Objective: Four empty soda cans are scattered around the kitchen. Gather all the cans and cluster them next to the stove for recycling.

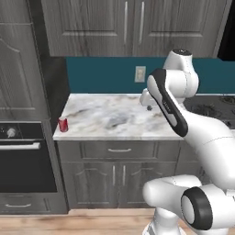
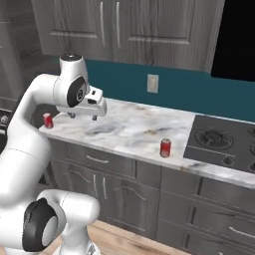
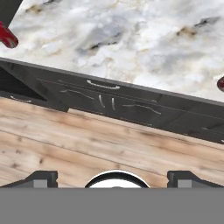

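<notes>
One red soda can (image 1: pixel 63 124) stands at the left front corner of the marble counter (image 1: pixel 110 117); it is also the left can (image 2: pixel 48 120) and the top-left can (image 3: pixel 8 38). A second red can (image 2: pixel 165 147) stands near the counter's front edge, just left of the stove (image 2: pixel 221 142), and shows at the right edge (image 3: pixel 221 83). My gripper (image 2: pixel 83 116) hovers above the floor in front of the counter, open, with nothing between its fingertips (image 3: pixel 41 178). It hangs in front of the counter (image 1: pixel 148 106), apart from both cans.
A black built-in oven (image 1: pixel 20 156) sits left of the counter, under a tall cabinet. Drawers and cabinet doors (image 1: pixel 118 172) run below the counter, with wooden floor (image 3: pixel 87 144) in front. A wall outlet (image 1: pixel 140 73) is on the teal backsplash; upper cabinets hang above.
</notes>
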Robot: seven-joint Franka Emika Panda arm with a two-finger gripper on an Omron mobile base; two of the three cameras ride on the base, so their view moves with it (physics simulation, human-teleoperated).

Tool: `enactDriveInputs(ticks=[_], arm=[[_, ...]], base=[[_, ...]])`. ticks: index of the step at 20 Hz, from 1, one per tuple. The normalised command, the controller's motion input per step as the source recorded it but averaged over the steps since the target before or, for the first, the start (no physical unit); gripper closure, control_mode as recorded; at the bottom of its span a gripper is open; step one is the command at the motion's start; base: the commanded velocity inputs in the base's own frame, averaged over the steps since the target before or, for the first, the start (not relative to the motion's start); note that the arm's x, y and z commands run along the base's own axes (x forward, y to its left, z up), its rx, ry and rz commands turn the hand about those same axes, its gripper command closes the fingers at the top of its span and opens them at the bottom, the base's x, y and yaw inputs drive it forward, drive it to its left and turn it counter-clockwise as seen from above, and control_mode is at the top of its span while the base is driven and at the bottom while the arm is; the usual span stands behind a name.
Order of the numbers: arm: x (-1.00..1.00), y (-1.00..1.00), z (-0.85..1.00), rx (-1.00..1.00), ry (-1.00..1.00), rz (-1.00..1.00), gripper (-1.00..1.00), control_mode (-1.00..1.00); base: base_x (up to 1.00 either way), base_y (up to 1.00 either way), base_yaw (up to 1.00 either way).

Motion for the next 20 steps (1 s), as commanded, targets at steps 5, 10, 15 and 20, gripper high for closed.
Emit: enactDriveInputs(ticks=[5,10,15,20], arm=[[0.0,0.0,0.0,0.0,0.0,0.0,-1.0,1.0],[0.0,0.0,0.0,0.0,0.0,0.0,-1.0,1.0],[0.0,0.0,0.0,0.0,0.0,0.0,-1.0,1.0],[0.0,0.0,0.0,0.0,0.0,0.0,-1.0,1.0]], base=[[0.29,0.42,0.06],[0.28,0.31,0.05],[0.33,0.3,0.04],[0.39,0.25,0.03]])
